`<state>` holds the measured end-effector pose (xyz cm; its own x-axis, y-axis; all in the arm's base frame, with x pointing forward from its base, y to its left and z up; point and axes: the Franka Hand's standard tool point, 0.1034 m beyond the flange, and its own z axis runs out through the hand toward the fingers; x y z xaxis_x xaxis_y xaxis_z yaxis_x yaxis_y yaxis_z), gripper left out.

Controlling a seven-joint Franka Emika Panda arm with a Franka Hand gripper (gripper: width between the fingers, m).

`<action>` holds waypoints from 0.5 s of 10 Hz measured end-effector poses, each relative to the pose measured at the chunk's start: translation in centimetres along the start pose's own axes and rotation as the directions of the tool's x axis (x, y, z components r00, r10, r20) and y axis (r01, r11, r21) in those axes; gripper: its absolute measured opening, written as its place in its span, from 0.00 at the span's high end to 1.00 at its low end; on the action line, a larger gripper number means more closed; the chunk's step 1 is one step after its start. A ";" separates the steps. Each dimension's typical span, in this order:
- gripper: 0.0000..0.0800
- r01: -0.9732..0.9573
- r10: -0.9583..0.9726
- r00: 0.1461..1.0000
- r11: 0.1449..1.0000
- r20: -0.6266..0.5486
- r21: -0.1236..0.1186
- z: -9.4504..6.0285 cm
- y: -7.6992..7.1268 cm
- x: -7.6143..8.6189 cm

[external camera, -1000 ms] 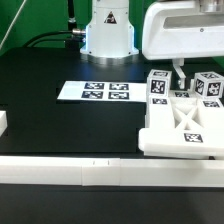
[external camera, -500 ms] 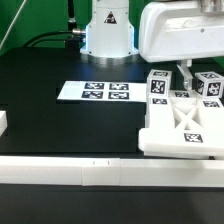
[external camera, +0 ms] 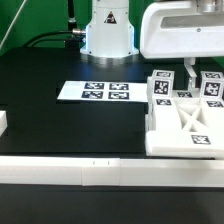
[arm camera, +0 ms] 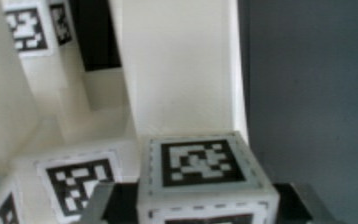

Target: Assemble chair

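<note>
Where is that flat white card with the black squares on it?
The marker board lies flat on the black table, toward the exterior view's left of the chair pieces and just in front of the robot's white base.

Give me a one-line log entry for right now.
phase: chair assembly | gripper: down among the chair uprights, jaw state unclear | marker board: apart, exterior view's left
</note>
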<state>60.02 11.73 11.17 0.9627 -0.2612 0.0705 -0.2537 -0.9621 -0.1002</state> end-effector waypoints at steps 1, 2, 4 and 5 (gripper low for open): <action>0.65 -0.087 0.087 0.996 0.996 -0.009 -0.002 0.0 0.5 0.3; 0.65 -0.139 0.139 0.990 0.990 -0.010 -0.004 0.0 0.7 0.4; 0.65 -0.273 0.273 0.962 0.962 -0.015 -0.007 -0.1 1.3 0.7; 0.64 -0.338 0.338 0.941 0.941 -0.017 -0.008 -0.1 1.7 0.8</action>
<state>60.40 9.90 11.16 0.8185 -0.5724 0.0497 -0.5651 -0.8177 -0.1100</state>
